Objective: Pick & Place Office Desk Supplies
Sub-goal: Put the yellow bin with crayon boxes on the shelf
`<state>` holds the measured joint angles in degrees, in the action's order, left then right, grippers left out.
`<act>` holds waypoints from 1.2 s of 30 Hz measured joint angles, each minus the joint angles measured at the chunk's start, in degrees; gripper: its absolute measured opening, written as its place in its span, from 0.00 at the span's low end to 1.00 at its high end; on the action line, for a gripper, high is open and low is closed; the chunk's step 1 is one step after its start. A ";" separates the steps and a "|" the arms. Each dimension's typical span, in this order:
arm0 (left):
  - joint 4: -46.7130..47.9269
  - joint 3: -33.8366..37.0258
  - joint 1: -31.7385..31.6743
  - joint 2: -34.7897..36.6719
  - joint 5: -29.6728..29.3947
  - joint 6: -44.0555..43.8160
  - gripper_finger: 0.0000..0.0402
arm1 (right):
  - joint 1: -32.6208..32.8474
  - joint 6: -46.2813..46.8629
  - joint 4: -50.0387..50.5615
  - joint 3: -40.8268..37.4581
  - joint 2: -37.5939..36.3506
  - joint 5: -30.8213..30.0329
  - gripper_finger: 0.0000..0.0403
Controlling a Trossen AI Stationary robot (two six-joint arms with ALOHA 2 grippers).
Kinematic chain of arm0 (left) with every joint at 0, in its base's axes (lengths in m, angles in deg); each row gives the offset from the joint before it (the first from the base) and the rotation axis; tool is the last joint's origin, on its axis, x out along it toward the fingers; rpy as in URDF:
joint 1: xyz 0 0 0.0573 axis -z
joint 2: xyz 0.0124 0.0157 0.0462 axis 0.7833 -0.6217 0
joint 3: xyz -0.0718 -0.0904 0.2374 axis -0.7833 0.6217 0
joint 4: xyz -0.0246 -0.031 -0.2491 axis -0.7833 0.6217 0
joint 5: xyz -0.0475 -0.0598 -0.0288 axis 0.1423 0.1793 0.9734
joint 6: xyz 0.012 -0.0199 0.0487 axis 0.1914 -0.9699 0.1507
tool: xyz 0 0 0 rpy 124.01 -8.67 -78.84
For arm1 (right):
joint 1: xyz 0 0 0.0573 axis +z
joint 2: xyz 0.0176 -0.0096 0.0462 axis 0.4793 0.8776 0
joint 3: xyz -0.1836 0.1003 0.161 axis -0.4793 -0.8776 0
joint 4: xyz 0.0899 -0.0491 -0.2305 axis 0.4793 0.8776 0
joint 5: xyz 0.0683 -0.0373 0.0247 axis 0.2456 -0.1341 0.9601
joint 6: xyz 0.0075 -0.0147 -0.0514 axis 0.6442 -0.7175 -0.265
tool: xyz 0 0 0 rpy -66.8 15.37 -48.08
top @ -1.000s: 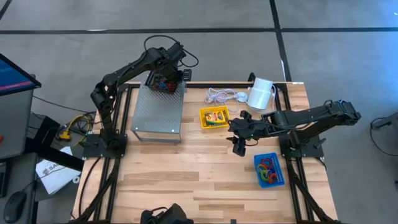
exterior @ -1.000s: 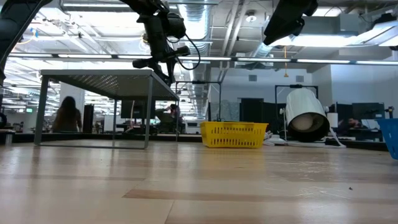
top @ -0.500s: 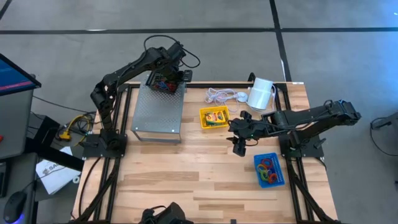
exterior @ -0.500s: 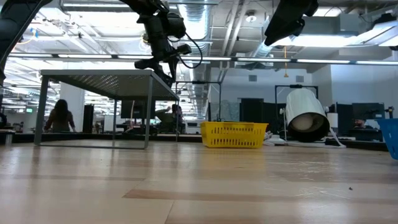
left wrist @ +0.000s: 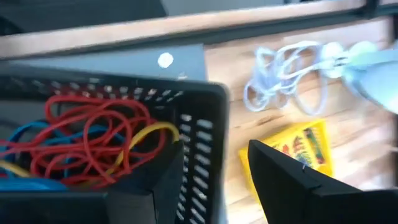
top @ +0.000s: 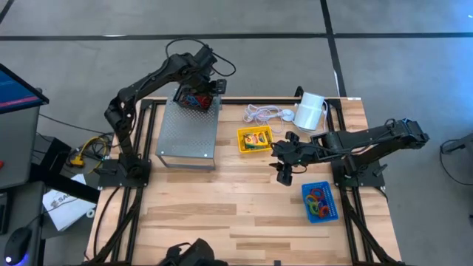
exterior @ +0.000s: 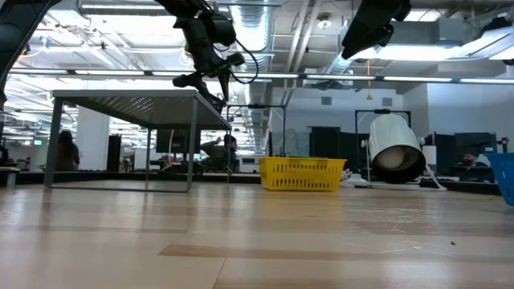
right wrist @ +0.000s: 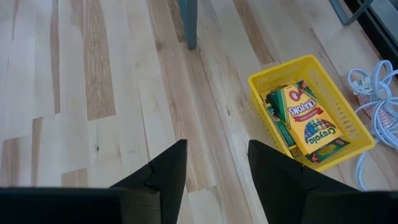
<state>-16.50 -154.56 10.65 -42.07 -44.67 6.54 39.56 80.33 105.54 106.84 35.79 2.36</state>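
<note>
Left wrist view: the left gripper (left wrist: 214, 177) has its jaws spread astride the near wall of the black mesh tray (left wrist: 193, 106), one finger inside it and the other outside; whether they press on that wall I cannot tell. Tangled red, blue and yellow rubber bands (left wrist: 87, 140) lie in the tray, which sits on the far end of the grey perforated riser (top: 188, 129). In the high view the left arm has swung a little toward the worktop's outer edge over the last second, its elbow shifted, while the tray stays where it was. I read that as the gripper adjusting its hold on the tray, or backing off after setting it there, so this tray's placing is near its end.

Farther across, the right gripper (top: 284, 174) hangs unchanged above bare worktop (top: 222, 207), jaws spread and holding nothing. Its likely target, the yellow tray (right wrist: 311, 121) with crayon boxes (right wrist: 308, 121) lying flat inside, sits ahead of the jaws and off to one side, not between them. The blue tray (top: 320, 202) of rubber bands lies near the right arm's base. Beyond the yellow tray are the coiled white cord (top: 262, 114) and the white cylinder (top: 310, 111).
</note>
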 joint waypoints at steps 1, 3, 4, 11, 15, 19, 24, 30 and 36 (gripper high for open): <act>-0.57 0.00 0.01 0.48 0.28 0.04 0.44 | 0.00 0.00 0.00 0.00 0.00 0.00 0.42; -0.71 -0.02 -0.33 1.74 0.88 0.45 0.44 | 0.00 0.00 0.07 0.00 0.00 0.00 0.42; -0.76 -0.02 -0.39 2.38 1.35 1.12 0.44 | 0.00 -0.01 0.07 0.00 0.00 -0.02 0.42; -0.28 -0.02 -0.86 8.75 3.61 10.86 0.44 | 0.00 -1.46 -0.24 -0.01 0.00 -0.11 0.42; -0.30 -0.02 0.27 13.31 3.67 20.07 0.43 | 0.00 -2.87 0.41 -0.02 0.00 0.00 0.42; -0.31 -0.07 4.34 17.03 3.61 31.89 0.42 | 0.00 -3.90 3.24 -0.02 0.00 0.00 0.42; -1.03 -0.07 14.13 18.32 2.46 41.13 0.42 | 0.00 -4.01 4.53 -0.02 0.00 0.02 0.42; -1.49 -0.05 26.21 15.36 -1.28 47.94 0.42 | 0.57 -2.79 4.54 -0.02 0.00 0.02 0.42; -1.43 -0.04 33.20 10.97 -6.45 52.44 0.42 | 1.07 -1.68 9.10 -0.02 0.00 -0.06 0.42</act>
<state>-17.93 -154.60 43.85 -31.10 -51.12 58.99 40.63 78.64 114.65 106.82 35.79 2.30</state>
